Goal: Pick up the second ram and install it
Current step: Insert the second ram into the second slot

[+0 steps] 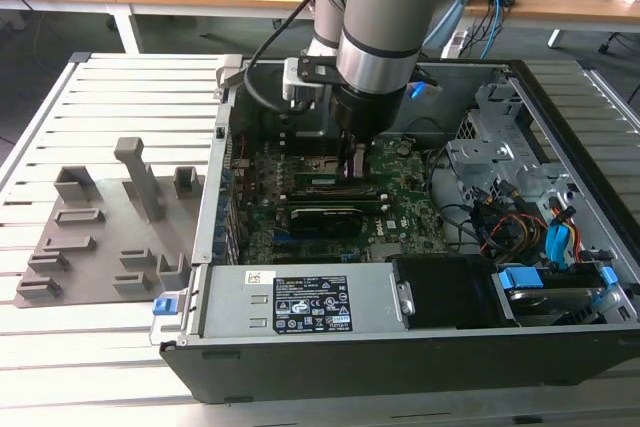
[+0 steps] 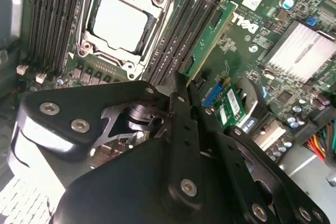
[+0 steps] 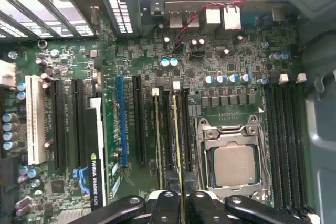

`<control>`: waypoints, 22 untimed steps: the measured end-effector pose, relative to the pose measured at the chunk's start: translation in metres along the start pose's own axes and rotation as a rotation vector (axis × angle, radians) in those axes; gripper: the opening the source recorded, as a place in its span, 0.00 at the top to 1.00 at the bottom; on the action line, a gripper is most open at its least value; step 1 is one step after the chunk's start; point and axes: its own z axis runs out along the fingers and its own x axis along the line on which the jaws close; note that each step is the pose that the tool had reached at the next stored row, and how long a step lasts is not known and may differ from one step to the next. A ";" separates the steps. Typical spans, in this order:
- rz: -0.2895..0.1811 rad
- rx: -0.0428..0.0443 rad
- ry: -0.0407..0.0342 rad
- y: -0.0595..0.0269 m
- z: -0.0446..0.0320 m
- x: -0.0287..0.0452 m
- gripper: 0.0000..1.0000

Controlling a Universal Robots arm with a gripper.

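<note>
The gripper [image 3: 181, 203] is pinched on the second ram [image 3: 179, 145], which stands edge-on between its fingers [image 2: 181, 106] over the slots beside the processor socket [image 3: 231, 158], apparently being seated, not yet released.

The flat green circuit-board motherboard [image 3: 220, 51] carries rows of long black slots, with one bright blue slot [image 3: 120, 121] and one white slot [image 3: 35, 119] among them. Beside the blue slot stands the thin green ram stick [image 3: 177, 150], showing a yellowish edge. The square silver metal-framed processor socket [image 2: 123, 22] gleams pale grey next to the stick. The black metal gripper [image 2: 181, 108] has silver screws.
</note>
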 end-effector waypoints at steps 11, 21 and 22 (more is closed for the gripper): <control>0.004 0.0000 -0.0024 0.0033 0.0253 -0.0007 0.86; -0.001 -0.0005 -0.0033 0.0039 0.0324 -0.0019 0.86; -0.001 -0.0005 -0.0032 0.0039 0.0325 -0.0019 0.86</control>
